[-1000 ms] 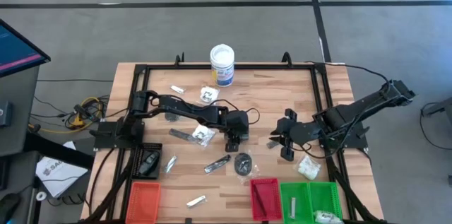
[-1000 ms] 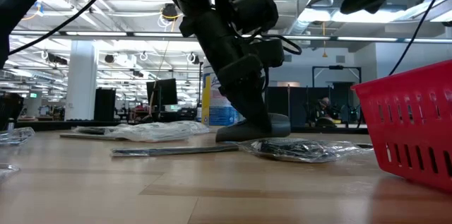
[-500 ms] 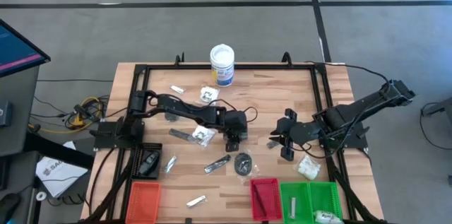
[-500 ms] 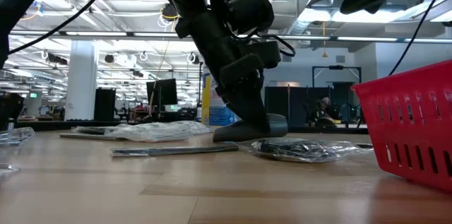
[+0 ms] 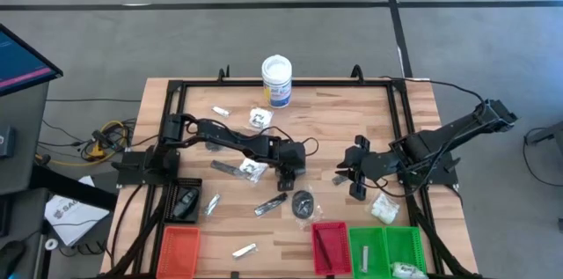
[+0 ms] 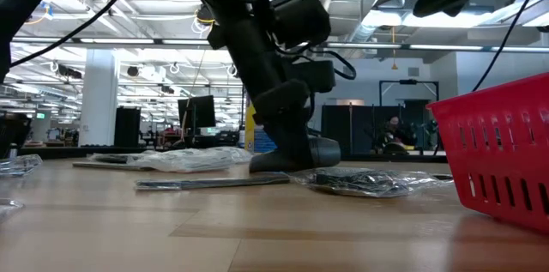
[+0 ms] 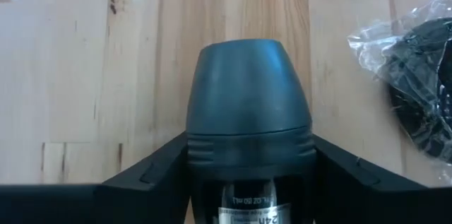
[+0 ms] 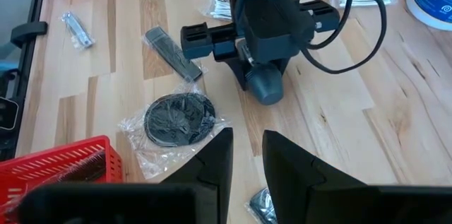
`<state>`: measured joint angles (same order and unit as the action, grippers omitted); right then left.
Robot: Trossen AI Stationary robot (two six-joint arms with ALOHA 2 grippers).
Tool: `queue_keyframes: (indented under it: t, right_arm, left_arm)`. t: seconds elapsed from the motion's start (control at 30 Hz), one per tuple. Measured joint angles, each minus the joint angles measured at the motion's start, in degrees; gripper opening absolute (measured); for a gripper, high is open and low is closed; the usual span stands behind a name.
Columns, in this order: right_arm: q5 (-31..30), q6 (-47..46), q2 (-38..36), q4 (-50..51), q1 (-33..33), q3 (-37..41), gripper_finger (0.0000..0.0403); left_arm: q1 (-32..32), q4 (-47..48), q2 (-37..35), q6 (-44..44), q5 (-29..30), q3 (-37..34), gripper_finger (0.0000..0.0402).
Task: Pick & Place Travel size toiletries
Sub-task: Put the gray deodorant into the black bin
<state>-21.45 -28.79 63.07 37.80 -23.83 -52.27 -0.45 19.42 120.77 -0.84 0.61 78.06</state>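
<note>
My left gripper (image 5: pixel 283 179) is at the table's middle, shut on a dark tube with a rounded grey cap (image 7: pixel 247 90), one of the travel size toiletries. The cap (image 6: pixel 319 150) juts past the fingertips, low over the wood. A dark disc in a clear packet (image 5: pixel 303 203) lies just beside it, toward the near edge. A black stick (image 5: pixel 270 204), clear packets with white contents (image 5: pixel 253 168) and small silvery sachets (image 5: pixel 244 249) lie flat around it. My right gripper (image 8: pixel 247 155) hovers right of centre, narrowly open, with nothing between its fingers. My left gripper pinches the tube between its two fingers, on the body's two sides just behind the cap (image 7: pixel 189 155). The fingers slant steeply down and lie along the tube. The cap end (image 8: pixel 266 87) sticks out beyond them at table height; I cannot tell whether it touches the wood.
A white tub with a blue label (image 5: pixel 276 80) stands at the far edge. Along the near edge sit an orange tray (image 5: pixel 179 248), a red tray (image 5: pixel 330 245) and a green tray (image 5: pixel 387 248). A white packet (image 5: pixel 383 209) lies under my right arm.
My left gripper has sunk slightly, turned a little and shifted a bit toward the table's left. The grey-capped tube has gone along between its fingers.
</note>
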Motion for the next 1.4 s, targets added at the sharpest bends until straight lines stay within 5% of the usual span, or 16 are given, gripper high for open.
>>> queue_keyframes:
  t: [0.6, 0.93, 1.4]
  right_arm:
    - [-0.27, 1.29, -0.02, 0.46, 0.0, 0.0, 0.0071]
    - [-0.57, 1.81, -0.02, 0.55, 0.33, 0.01, 0.0071]
    - [3.11, 6.69, -0.07, -1.64, 5.46, 0.02, 0.0071]
  left_arm:
    - [0.02, 3.13, -4.29, -12.75, 1.79, -0.26, 0.02]
    - [-0.27, 12.59, -12.23, -24.79, 10.73, -0.17, 0.02]
    - [-3.56, 26.81, -22.03, -43.04, 15.53, -0.07, 0.02]
